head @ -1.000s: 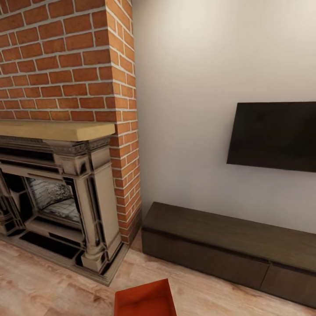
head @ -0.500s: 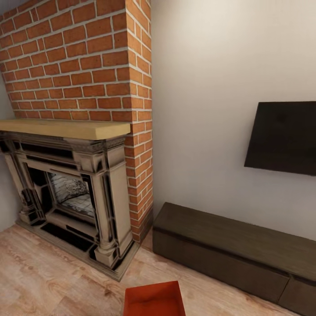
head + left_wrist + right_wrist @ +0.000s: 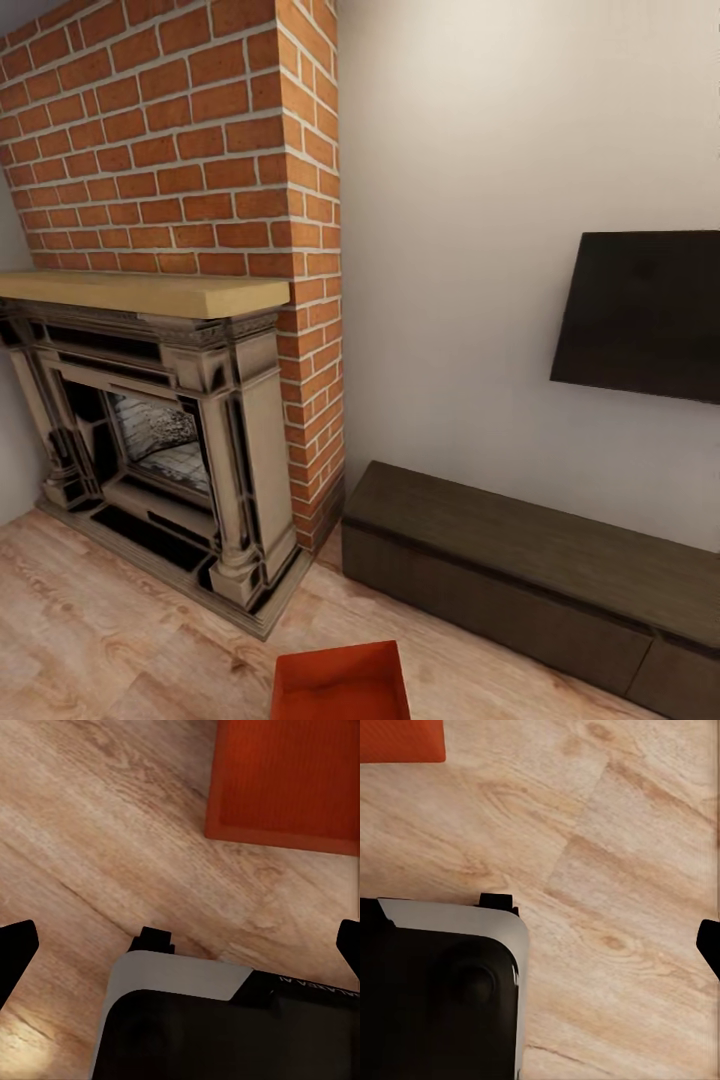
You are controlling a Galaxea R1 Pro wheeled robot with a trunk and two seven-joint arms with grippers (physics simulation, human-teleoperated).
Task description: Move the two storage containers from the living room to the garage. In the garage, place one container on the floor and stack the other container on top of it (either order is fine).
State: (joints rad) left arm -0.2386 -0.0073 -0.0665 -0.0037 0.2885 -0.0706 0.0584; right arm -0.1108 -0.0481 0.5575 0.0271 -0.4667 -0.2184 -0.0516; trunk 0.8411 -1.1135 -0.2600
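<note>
One orange-red storage container lies on the light wood-plank floor of the living room, at the bottom edge of the head view, in front of the fireplace and bench. The left wrist view looks down on the same kind of container, lying flat on the planks beyond my left gripper. That gripper is open, its dark fingertips wide apart, holding nothing. A corner of an orange-red container shows in the right wrist view. My right gripper is open over bare planks, one fingertip at the frame's edge.
A red-brick fireplace with a pale carved surround stands at the left. A long low dark bench runs along the white wall under a black wall screen. My white-and-black base shows below both wrists.
The head view has swung left since a second ago, so the fireplace shows more fully and the bench and screen sit further right. The container itself has not moved.
</note>
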